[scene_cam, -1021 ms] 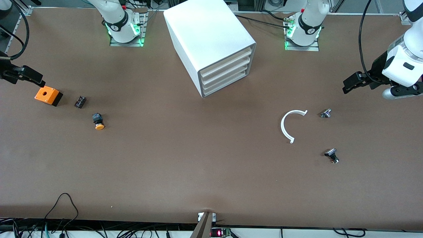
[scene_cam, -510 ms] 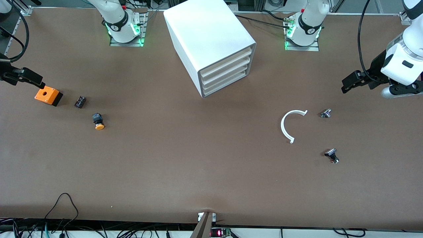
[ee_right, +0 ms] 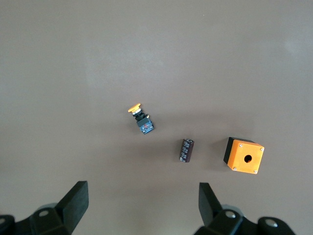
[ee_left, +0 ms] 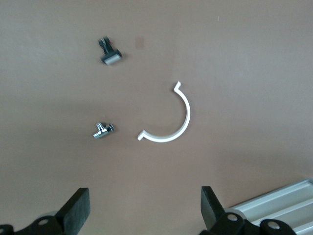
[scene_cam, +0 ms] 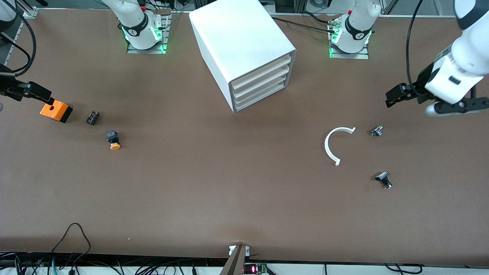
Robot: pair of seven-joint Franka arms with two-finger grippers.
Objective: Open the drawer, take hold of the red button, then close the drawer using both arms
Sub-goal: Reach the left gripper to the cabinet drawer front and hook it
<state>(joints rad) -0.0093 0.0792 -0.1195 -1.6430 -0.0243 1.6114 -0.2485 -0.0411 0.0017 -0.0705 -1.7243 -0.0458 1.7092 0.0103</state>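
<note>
The white cabinet (scene_cam: 244,46) stands at the back middle of the table, with its stack of shallow white drawers (scene_cam: 261,84) all pushed in. A corner of those drawer fronts (ee_left: 281,203) shows in the left wrist view. The button is in view. My left gripper (scene_cam: 392,97) hangs open and empty over the table at the left arm's end; in its wrist view the left gripper (ee_left: 145,215) holds nothing. My right gripper (scene_cam: 42,95) hovers open beside the orange box at the right arm's end, and the right gripper (ee_right: 142,208) is empty too.
At the right arm's end lie an orange box with a hole (scene_cam: 56,110), a small black component (scene_cam: 92,117) and an orange-capped button (scene_cam: 113,140). Toward the left arm's end lie a white half-ring (scene_cam: 331,144), a small metal piece (scene_cam: 376,131) and a black-and-silver part (scene_cam: 383,179).
The left arm has swung its gripper a little toward the middle of the table. The right gripper has barely shifted. Both stay open.
</note>
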